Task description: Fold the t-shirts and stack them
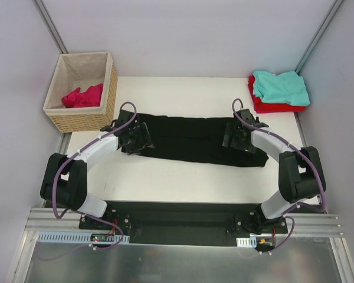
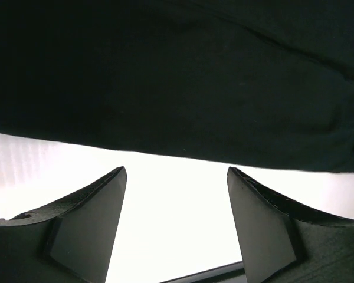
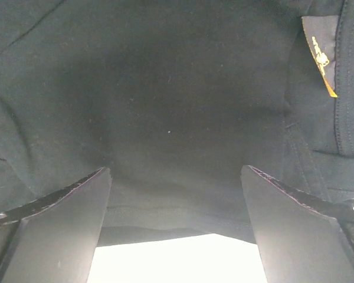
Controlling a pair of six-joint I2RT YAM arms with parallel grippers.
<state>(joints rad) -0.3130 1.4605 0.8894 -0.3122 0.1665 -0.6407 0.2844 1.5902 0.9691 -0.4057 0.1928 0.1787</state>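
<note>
White table (image 1: 183, 183), black tee (image 1: 189, 140) laid in a long strip from left to right.
One end at each arm, neither nearer. Left gripper (image 2: 176, 177) parted and empty, tee edge just beyond its tips. Right gripper (image 3: 176, 170) wide and empty, over the right end. Teal tee (image 1: 280, 87) on red tee (image 1: 271, 107), far right.

The white table (image 1: 183, 183) bears a black t-shirt (image 1: 189, 141), wicker basket (image 1: 82, 121) and red t-shirt (image 1: 265, 108).

1. No word, brand or number can be read in any view.
2. The black t-shirt (image 3: 165, 118) carries a grey label (image 3: 320, 53) with an orange mark, too blurred to make out.
</note>
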